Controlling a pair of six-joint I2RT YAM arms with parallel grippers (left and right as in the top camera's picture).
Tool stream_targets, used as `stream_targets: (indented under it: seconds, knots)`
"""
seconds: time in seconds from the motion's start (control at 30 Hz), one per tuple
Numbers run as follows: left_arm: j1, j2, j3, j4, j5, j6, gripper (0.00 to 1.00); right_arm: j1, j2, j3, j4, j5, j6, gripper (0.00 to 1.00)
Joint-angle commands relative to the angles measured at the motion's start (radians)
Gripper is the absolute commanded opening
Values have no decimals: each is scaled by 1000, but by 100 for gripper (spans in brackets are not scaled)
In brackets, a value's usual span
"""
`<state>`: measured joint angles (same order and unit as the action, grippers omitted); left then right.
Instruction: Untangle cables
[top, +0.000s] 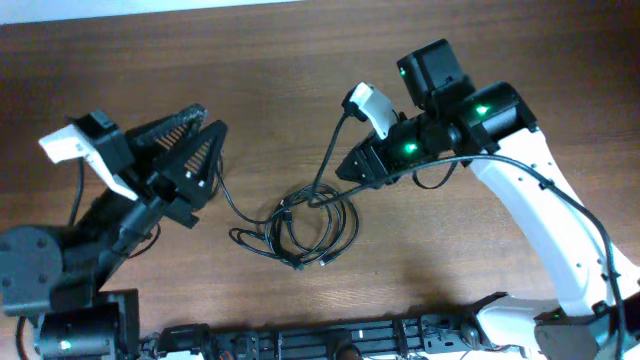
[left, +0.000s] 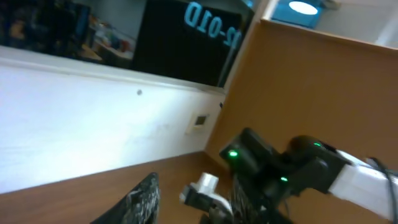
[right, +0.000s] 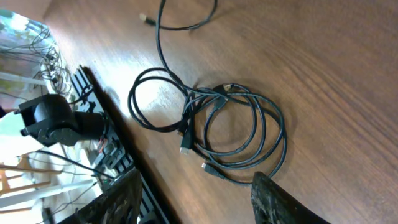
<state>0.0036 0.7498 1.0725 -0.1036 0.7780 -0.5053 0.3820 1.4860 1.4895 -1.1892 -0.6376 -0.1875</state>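
Note:
The cables (top: 305, 228) lie in a tangle of thin black loops on the wooden table, between the two arms. One strand runs left from the tangle and passes under my left gripper (top: 212, 118). That gripper is open and tilted up off the table, and in its wrist view nothing sits between the left gripper's (left: 198, 186) fingers. My right gripper (top: 345, 168) hovers just up and right of the tangle. In the right wrist view the cables (right: 236, 124) spread below the open right gripper (right: 196, 177), with small plug ends (right: 211, 169) loose on the wood.
A black rail (top: 330, 335) runs along the table's front edge. The right arm's own thicker wire (top: 330, 150) hangs down from its white camera (top: 368, 100) towards the tangle. The left wrist view faces a white wall and the right arm (left: 280, 168).

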Motion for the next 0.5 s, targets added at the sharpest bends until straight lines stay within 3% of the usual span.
stream_targets:
  seconds: [0.0,0.23,0.47]
  knots:
    - [6,-10,10,52,131,13,39,18,29,6,-4,-19,13,56]
    - [6,-10,10,55,179,76,40,127,139,0,26,-16,21,56]
    - [80,-10,16,-222,104,260,41,283,293,0,194,4,47,56]
